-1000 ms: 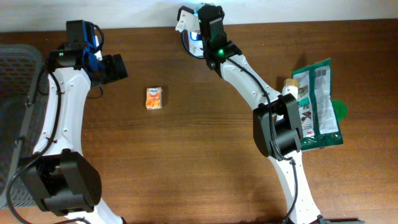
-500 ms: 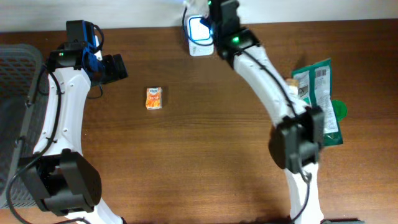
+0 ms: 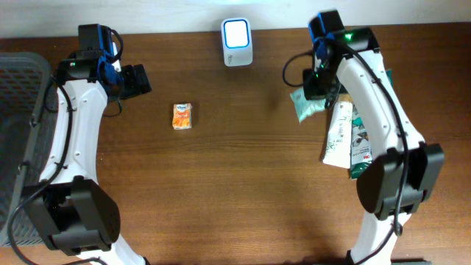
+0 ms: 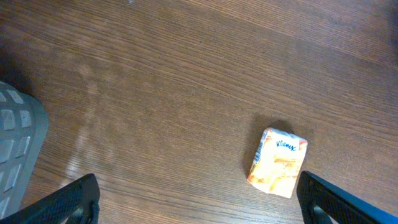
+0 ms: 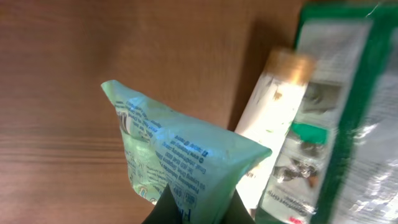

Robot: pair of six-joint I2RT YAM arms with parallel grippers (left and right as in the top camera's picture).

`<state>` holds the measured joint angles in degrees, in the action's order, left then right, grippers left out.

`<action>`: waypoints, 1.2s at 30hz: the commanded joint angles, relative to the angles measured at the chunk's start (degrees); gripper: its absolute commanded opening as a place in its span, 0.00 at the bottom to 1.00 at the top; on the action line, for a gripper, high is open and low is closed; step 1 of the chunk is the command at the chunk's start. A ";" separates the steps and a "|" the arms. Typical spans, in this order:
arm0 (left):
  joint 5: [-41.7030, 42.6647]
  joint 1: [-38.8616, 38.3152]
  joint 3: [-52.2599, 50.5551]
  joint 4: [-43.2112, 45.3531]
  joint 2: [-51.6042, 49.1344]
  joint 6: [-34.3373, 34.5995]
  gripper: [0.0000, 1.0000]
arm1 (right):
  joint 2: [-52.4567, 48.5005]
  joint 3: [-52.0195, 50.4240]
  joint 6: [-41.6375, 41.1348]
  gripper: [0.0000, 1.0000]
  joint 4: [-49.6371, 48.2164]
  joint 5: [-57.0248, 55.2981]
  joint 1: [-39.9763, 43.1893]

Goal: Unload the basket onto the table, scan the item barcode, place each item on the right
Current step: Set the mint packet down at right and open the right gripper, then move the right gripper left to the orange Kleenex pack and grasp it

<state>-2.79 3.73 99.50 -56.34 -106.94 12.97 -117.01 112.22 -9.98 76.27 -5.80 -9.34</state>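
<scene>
My right gripper (image 3: pixel 316 94) is shut on a light green printed pouch (image 3: pixel 307 105), held above the table at the right. In the right wrist view the pouch (image 5: pixel 186 155) rises from between the shut jaws of the gripper (image 5: pixel 196 210). The white scanner (image 3: pixel 236 43) with a lit blue face stands at the back centre, well left of the pouch. My left gripper (image 3: pixel 141 79) hangs open at the back left. A small orange tissue pack (image 4: pixel 278 163) lies on the wood just inside the gripper's right finger (image 4: pixel 348 202), which stands apart from it.
A white tube with a tan cap (image 5: pixel 273 118) and a green snack bag (image 5: pixel 354 106) lie on the table just right of the held pouch. A grey basket (image 3: pixel 18 110) sits on the table's left side.
My right arm has swung from the scanner to the right side, carrying the green pouch to beside the tube and bag. The left arm has not moved.
</scene>
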 commanded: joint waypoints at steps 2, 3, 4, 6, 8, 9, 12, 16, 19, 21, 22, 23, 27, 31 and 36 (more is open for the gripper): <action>0.42 0.24 -0.15 0.09 0.76 -0.46 0.99 | -1.44 -10.93 -4.31 0.04 -5.31 2.62 4.26; 0.39 0.26 -0.15 0.09 0.76 -0.46 0.99 | -1.44 -12.63 -4.31 0.04 -6.34 2.62 5.11; 0.39 0.26 -0.17 0.09 0.76 -0.46 0.99 | -1.44 -14.27 -4.28 0.09 -7.37 2.60 6.08; 0.39 0.24 -0.17 0.09 0.76 -0.46 0.99 | -1.44 -14.82 -4.22 0.28 -7.26 2.56 7.08; 0.39 0.24 -0.15 0.09 0.76 -0.46 0.99 | -1.44 -14.78 -3.80 0.33 -7.08 2.56 7.89; 0.39 0.24 -0.15 0.09 0.76 -0.46 0.99 | -1.42 -14.12 -3.76 0.34 -6.29 2.56 8.31; 0.39 0.24 -0.15 0.09 0.76 -0.46 0.99 | -1.42 -8.50 -0.59 0.34 -2.05 2.62 8.59; 0.42 0.20 -0.15 0.09 0.76 -0.46 0.99 | -1.38 1.62 3.98 0.34 0.74 14.45 6.08; 0.39 0.24 -0.15 0.07 0.76 -0.46 0.99 | -1.75 1.73 2.03 0.33 -7.26 29.14 0.55; 0.39 0.20 -0.15 0.09 0.76 -0.46 0.99 | -2.47 1.57 -4.04 0.32 -12.07 29.11 -4.28; 0.37 0.15 -0.15 0.09 0.76 -0.46 0.99 | -4.04 1.57 -11.26 0.29 -17.42 26.62 -9.42; 0.39 0.09 -0.15 0.09 0.76 -0.46 0.99 | -5.07 1.57 -14.53 0.29 -20.37 24.04 -12.24; 0.39 0.26 -0.15 0.09 0.76 -0.46 0.99 | -10.93 1.57 -22.18 0.28 -33.46 21.46 -20.92; 0.39 0.17 -0.15 0.09 0.76 -0.46 0.99 | -17.29 1.57 -27.50 0.28 -41.79 18.84 -26.34; 0.39 0.20 -0.15 0.09 0.76 -0.46 0.99 | -21.11 1.57 -28.70 0.28 -44.28 16.28 -28.15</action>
<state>-2.81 3.73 99.42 -56.29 -106.94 12.97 -136.40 113.40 -37.50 32.97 12.43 -37.08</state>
